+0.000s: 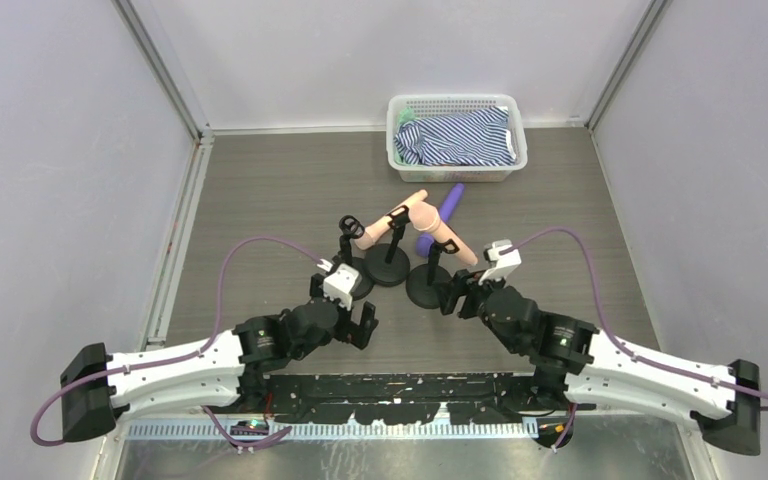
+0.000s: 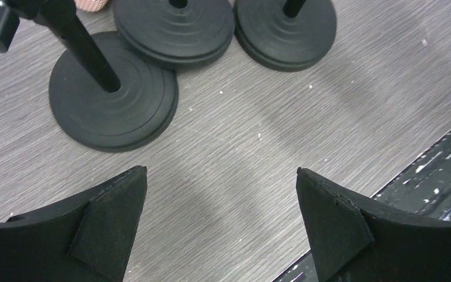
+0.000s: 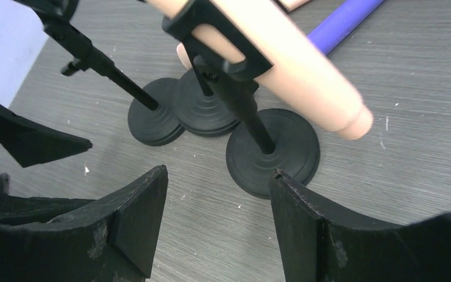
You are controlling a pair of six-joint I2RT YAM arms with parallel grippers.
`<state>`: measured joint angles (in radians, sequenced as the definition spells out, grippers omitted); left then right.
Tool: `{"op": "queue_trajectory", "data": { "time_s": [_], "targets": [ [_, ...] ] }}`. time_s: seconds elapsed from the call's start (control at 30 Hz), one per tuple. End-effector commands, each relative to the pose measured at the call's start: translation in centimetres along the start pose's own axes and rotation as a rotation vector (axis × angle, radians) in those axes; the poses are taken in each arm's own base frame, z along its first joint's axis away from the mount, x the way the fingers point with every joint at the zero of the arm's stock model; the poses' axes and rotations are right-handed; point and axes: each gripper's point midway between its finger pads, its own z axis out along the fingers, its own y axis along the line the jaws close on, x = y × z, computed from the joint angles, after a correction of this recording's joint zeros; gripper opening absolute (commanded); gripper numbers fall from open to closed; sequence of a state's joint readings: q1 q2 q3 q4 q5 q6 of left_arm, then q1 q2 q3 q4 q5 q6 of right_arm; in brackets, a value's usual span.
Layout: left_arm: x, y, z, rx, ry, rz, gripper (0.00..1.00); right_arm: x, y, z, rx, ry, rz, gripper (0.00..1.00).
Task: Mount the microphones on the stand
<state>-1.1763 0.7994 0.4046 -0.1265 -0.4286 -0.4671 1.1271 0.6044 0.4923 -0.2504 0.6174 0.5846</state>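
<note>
Roughly mid-tabletop (image 1: 260,190), three black stands crowd together with their round bases close. The left stand (image 1: 351,255) has a bare clip. The middle stand (image 1: 390,262) holds a peach microphone (image 1: 378,232) at a tilt, and the right stand (image 1: 428,283) holds a second peach microphone (image 1: 438,226). The purple microphone (image 1: 451,202) lies flat on the tabletop just beyond them, near the white basket (image 1: 455,172) of striped cloth (image 1: 460,135) at the far edge.

Wide bare wood runs left and right of the cluster out to the side walls. A black rail (image 2: 434,170) marks the near edge, close beside the left fingers (image 2: 111,223). These are spread wide over bare wood, just near of the left stand, with nothing between them. The right fingers (image 3: 135,217) also stand apart and empty, just near of the right stand's base.

From above, the purple microphone's middle is hidden behind the second peach one. The right wrist view shows only part of its shaft, cut off at the frame's top. The left wrist view cuts off the stands' upper parts.
</note>
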Motion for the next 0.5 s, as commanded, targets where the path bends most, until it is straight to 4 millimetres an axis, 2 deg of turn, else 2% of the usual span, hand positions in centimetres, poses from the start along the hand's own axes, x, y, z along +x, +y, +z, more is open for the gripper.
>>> {"op": "queue_trajectory", "data": {
  "time_s": [0.0, 0.2, 0.47],
  "targets": [
    [-0.6, 0.9, -0.5, -0.053, 0.018, 0.039, 0.99, -0.8, 1.1, 1.9, 0.016, -0.099, 0.082, 0.68],
    [0.0, 1.6, -0.9, -0.072, 0.056, 0.103, 0.97, 0.9, 0.2, 4.6, 0.099, -0.101, 0.001, 0.65],
    [0.5, 2.1, -1.0, -0.080, 0.050, 0.113, 0.94, 1.7, -0.6, 8.1, 0.117, -0.081, -0.055, 0.62]
  ]
}}
